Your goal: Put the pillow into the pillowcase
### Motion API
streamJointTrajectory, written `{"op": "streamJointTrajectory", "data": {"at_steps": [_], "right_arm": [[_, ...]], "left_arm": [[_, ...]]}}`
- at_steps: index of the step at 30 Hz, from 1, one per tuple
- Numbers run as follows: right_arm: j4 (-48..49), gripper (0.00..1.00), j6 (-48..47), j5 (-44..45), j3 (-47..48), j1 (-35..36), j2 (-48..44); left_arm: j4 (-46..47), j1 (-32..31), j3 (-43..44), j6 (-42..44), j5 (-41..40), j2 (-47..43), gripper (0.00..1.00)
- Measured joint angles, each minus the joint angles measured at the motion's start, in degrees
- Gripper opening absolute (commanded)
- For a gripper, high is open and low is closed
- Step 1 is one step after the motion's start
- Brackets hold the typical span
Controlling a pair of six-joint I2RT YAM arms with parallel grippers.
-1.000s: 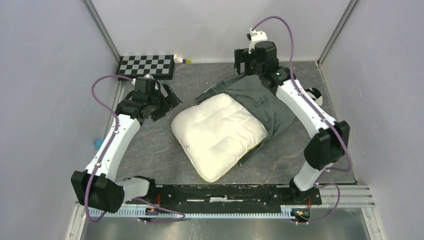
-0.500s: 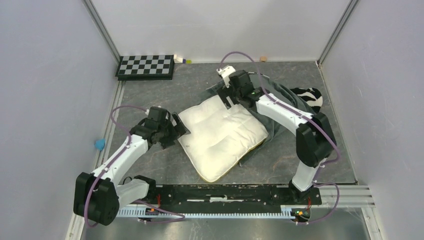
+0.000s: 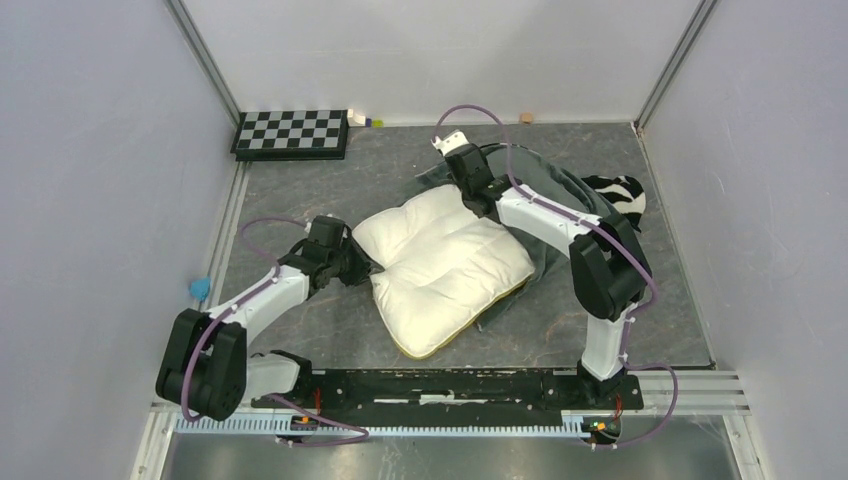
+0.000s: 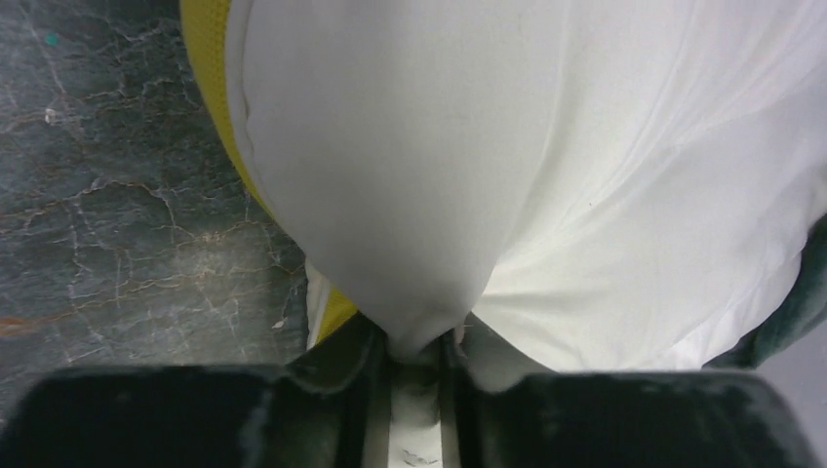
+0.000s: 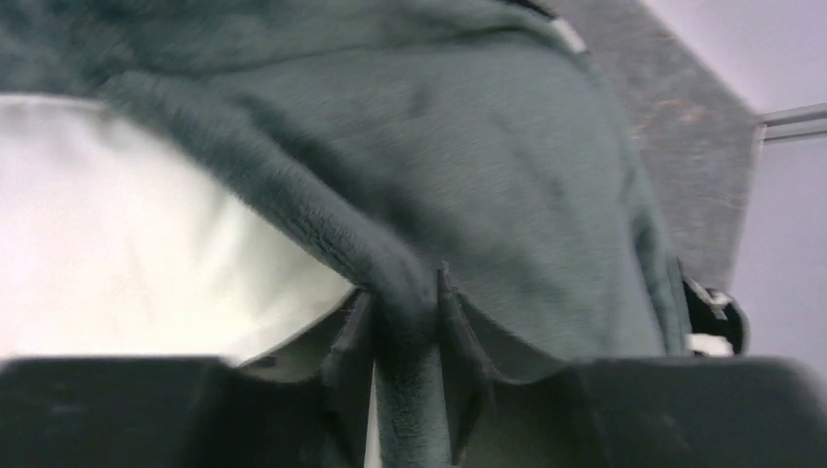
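Note:
The cream quilted pillow (image 3: 445, 265) with its yellow edge band lies in the middle of the table, its far right part over the dark grey-green pillowcase (image 3: 545, 195). A zebra-striped patch of the case (image 3: 615, 188) shows at the right. My left gripper (image 3: 365, 262) is at the pillow's left edge, shut on a bunched fold of white pillow fabric (image 4: 419, 331). My right gripper (image 3: 470, 195) sits at the far edge of the pillow, shut on a pinched ridge of the pillowcase's plush rim (image 5: 410, 302), with the white pillow (image 5: 127, 253) just left of it.
A checkerboard (image 3: 292, 133) lies at the back left, with small blocks (image 3: 362, 120) beside it and another small block (image 3: 526, 118) at the back wall. A blue object (image 3: 200, 289) sits by the left rail. Enclosure walls close in on three sides.
Both grippers closed from open: the left onto the pillow's left edge, the right onto the pillowcase rim. The pillow's left side has bunched and shifted slightly right.

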Motion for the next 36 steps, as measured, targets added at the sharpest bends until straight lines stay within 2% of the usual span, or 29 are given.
{"op": "streamJointTrajectory", "data": {"at_steps": [2,8,12,15,18,20,23,25,27,29,32,35,36], "right_arm": [[0.0,0.01,0.1,3.1,1.7,-0.1,0.5],[-4.2,0.00,2.1,5.4,10.6,1.4,3.0],[-10.0,0.00,7.0,3.5,16.4,9.4,3.0],[-10.7,0.00,10.4,0.5,17.3,15.6,3.0],[-11.3,0.00,12.7,-2.5,16.0,18.1,3.0],[-11.3,0.14,13.7,-3.7,14.8,17.2,3.0],[-11.4,0.53,14.4,-4.3,13.8,14.3,3.0],[-11.5,0.74,14.6,-3.8,13.8,12.4,3.0],[-11.7,0.88,13.7,-2.5,13.6,11.5,2.5],[-11.6,0.96,13.0,-0.8,12.0,11.6,0.8],[-11.3,0.98,12.1,3.0,4.8,12.1,-5.2],[-10.0,0.98,11.9,5.9,-6.1,12.2,-14.2],[-9.9,0.98,11.9,6.8,-9.5,12.0,-17.0]], "left_arm": [[0.6,0.0,0.0,-0.1,0.2,0.7,0.03],[1.7,-0.4,0.3,-0.1,1.0,1.8,0.02],[-0.5,-3.6,4.4,-0.1,-0.1,2.7,0.02],[-3.5,-6.6,10.3,-0.1,-1.2,2.8,0.02],[-4.6,-4.9,15.1,-0.2,-0.5,2.8,0.02],[-4.7,-1.7,15.6,-0.4,-0.8,2.9,0.02],[-5.1,1.7,15.1,-0.8,-2.4,4.4,0.02],[-4.7,2.6,13.9,-1.2,-3.2,5.6,0.02],[-3.9,3.0,11.5,-1.7,-3.6,6.1,0.02],[-3.5,3.4,9.7,-2.2,-3.7,6.2,0.02],[-2.6,3.7,8.7,-2.3,-3.7,6.3,0.06],[-2.2,3.7,8.5,-2.3,-3.6,6.3,0.20],[-2.1,3.8,8.5,-2.2,-3.6,6.3,0.29]]}}
